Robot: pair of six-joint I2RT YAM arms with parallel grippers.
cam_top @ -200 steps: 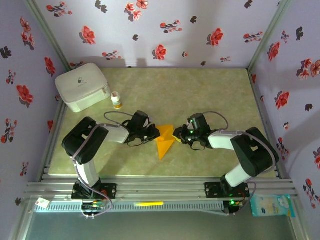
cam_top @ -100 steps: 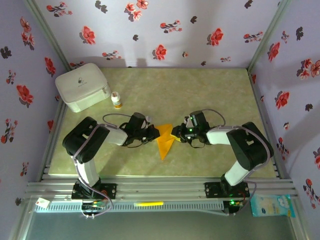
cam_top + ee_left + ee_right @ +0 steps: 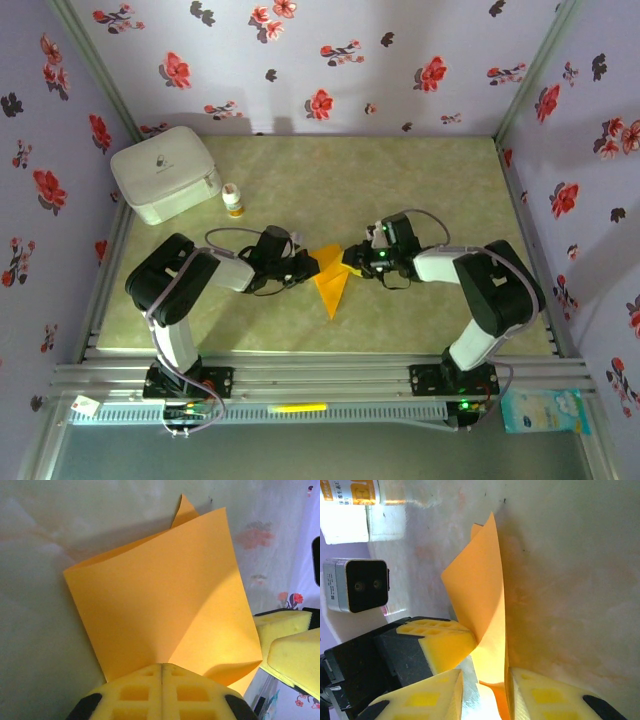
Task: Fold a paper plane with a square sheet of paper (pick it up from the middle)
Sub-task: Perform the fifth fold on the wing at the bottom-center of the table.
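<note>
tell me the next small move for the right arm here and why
Probably draw the right gripper back off the orange paper. Its jaws stand apart with the raised paper edge loose between them, while the left gripper is shut on the paper's other side and holds it.

The top external camera is looking steeply down from above and behind the arm bases, taking in the whole pale green marbled surface from well away. The left wrist camera is sitting just behind the left arm's jaws, pointing low along the surface, very near the thin bright orange folded sheet of paper. The right wrist camera is facing it from the opposite side, equally near, behind the right arm's jaws. All three views are sharing that sheet; each wrist view is catching the other arm's jaws.
</note>
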